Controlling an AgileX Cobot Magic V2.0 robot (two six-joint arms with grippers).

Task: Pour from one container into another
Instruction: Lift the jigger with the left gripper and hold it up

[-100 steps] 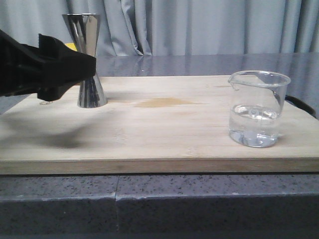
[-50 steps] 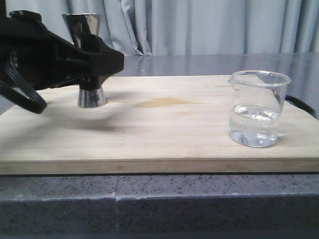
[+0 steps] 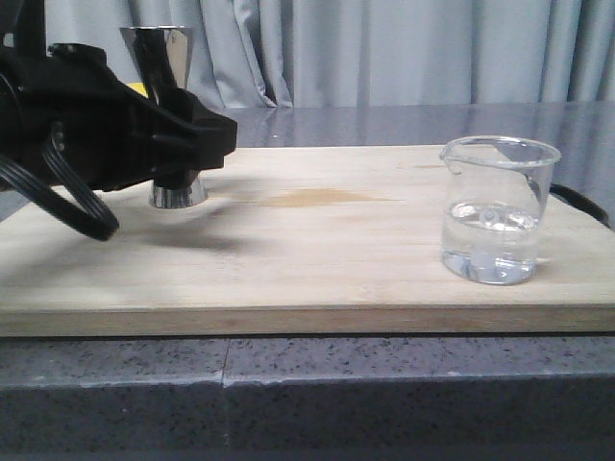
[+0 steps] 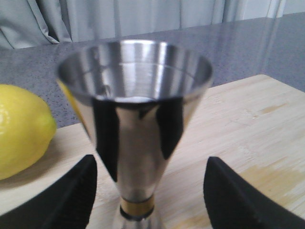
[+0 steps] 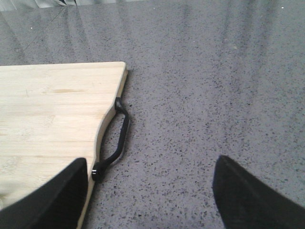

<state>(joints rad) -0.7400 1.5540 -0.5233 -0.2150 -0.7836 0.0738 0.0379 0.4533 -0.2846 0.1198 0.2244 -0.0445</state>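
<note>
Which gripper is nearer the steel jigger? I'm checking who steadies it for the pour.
Left. The left gripper is open with the jigger between its fingers. The right gripper hangs over the cutting board's handle end, no jigger in its view.

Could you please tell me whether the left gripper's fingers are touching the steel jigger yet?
Apart. The left wrist view shows bare board on both sides of the jigger, between it and the open left gripper's fingers.

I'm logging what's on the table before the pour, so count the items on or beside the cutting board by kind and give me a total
Glass beakers: 1, the beaker, part full of clear liquid
Steel jiggers: 1, the jigger, between the open left claw fingers
Lemons: 1, the lemon beside the jigger
Cutting boards: 1, the wooden board
Total: 4
</note>
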